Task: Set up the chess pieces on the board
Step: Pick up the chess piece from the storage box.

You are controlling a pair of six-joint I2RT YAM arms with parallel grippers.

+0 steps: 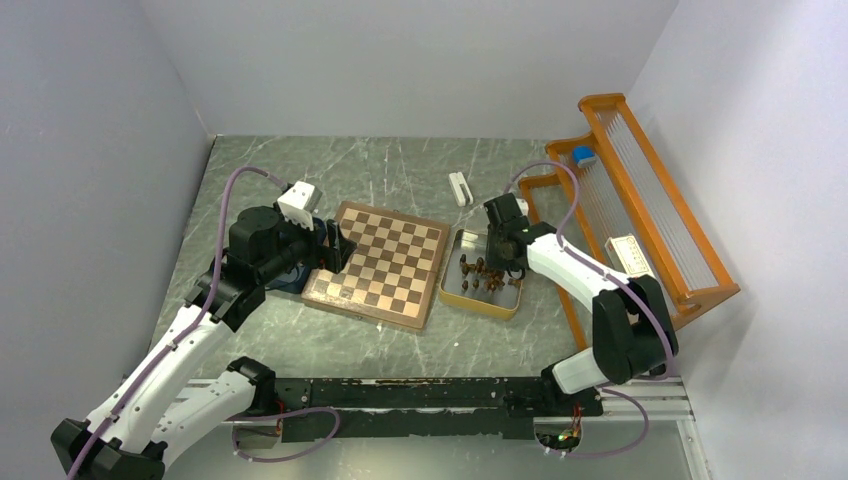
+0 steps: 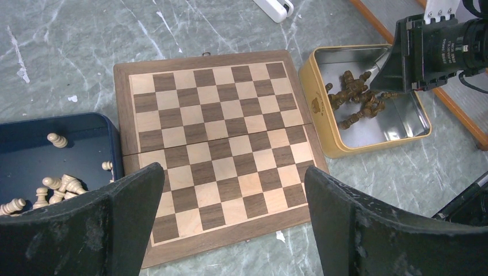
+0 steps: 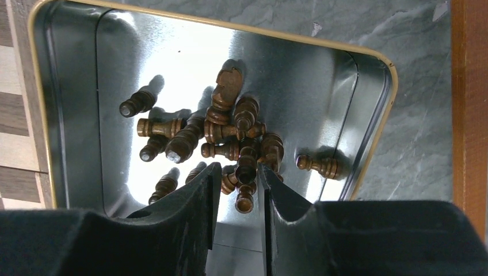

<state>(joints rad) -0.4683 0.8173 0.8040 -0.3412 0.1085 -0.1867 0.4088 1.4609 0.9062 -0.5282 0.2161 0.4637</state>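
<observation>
The board [image 1: 380, 262] lies in the middle of the table with no pieces on it; it is also in the middle of the left wrist view [image 2: 218, 144]. The dark brown chess pieces [image 3: 241, 132] [image 1: 482, 272] lie in a heap in a yellow-rimmed metal tin [image 3: 391, 75] to the right of the board. My right gripper [image 3: 237, 167] hangs low over the heap, jaws a narrow gap apart, with a dark piece [image 3: 247, 169] between the fingertips; the left finger stands clear of it. My left gripper [image 2: 233, 169] is wide open and empty over the board's left edge [image 1: 335, 245].
A dark blue tin [image 2: 34, 144] with several light wooden pieces [image 2: 52, 190] sits at the board's left side. A small white object [image 1: 459, 187] lies behind the board. An orange rack [image 1: 640, 210] stands at the right wall.
</observation>
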